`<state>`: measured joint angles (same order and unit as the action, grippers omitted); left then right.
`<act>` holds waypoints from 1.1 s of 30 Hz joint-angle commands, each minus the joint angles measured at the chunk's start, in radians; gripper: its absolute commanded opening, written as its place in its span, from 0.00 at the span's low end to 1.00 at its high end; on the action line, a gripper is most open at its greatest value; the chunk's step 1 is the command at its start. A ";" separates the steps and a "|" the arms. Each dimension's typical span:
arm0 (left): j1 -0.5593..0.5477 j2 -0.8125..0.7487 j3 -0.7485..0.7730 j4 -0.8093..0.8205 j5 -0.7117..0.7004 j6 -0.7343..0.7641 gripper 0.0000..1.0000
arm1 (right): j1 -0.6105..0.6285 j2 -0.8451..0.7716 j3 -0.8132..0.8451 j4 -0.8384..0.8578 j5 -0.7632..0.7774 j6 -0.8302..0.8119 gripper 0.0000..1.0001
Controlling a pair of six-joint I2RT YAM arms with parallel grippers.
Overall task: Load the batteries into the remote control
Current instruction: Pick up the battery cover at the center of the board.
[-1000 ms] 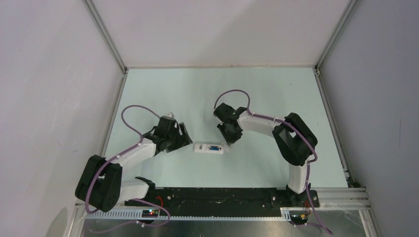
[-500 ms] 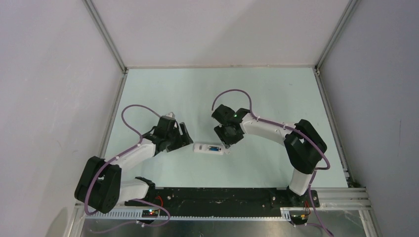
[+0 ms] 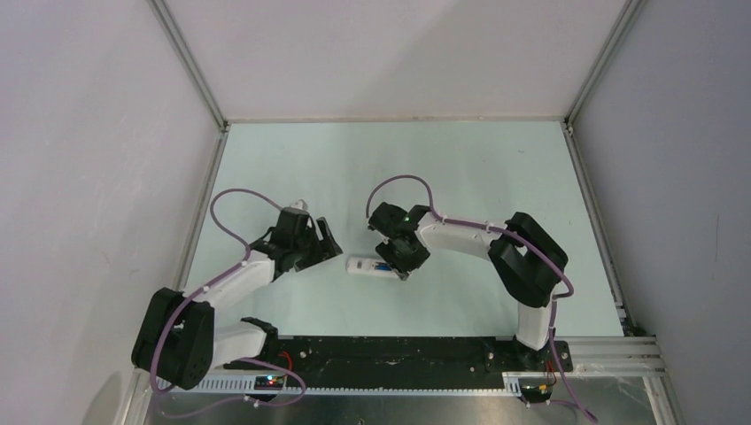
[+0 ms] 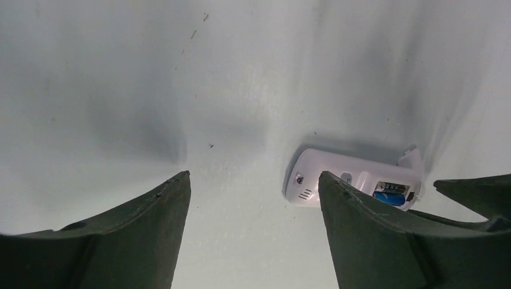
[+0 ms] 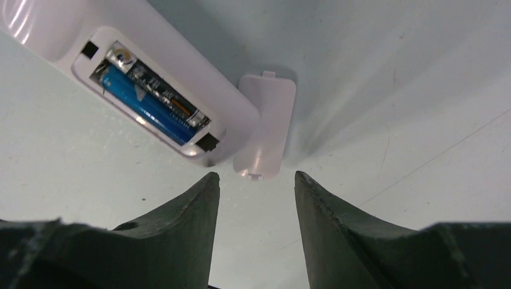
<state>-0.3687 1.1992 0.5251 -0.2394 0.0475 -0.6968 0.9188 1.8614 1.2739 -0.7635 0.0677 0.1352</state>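
**Right pincer [image 3: 400, 264] open at the remote control [image 3: 365, 265]**

From above, the remote control lies near the middle of the desk [image 3: 460, 168], between the two arms. The right pincer hangs over its right end. The left pincer [image 3: 332, 248] sits just beside its left end.

The left wrist view shows the left pincer's fingers wide apart, holding nothing.

The right wrist view shows the right pincer's fingers apart and empty. The batteries [image 5: 147, 108], one blue and one dark, lie side by side in the remote's open slot. The white lid [image 5: 268, 120] lies on the desk, touching the remote.
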 commanded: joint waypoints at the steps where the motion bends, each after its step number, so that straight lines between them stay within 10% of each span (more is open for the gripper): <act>1: 0.019 -0.050 -0.011 0.031 -0.020 0.017 0.81 | -0.012 0.034 0.005 0.048 0.005 -0.049 0.54; 15: 0.030 -0.055 -0.015 0.031 -0.008 0.017 0.82 | -0.027 0.050 0.005 0.042 -0.004 -0.098 0.28; 33: 0.031 -0.068 -0.006 0.030 0.056 0.036 0.82 | -0.057 -0.199 -0.037 0.037 -0.008 -0.350 0.24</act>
<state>-0.3462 1.1580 0.5186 -0.2394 0.0689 -0.6949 0.8547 1.7653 1.2552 -0.7376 0.0891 -0.0990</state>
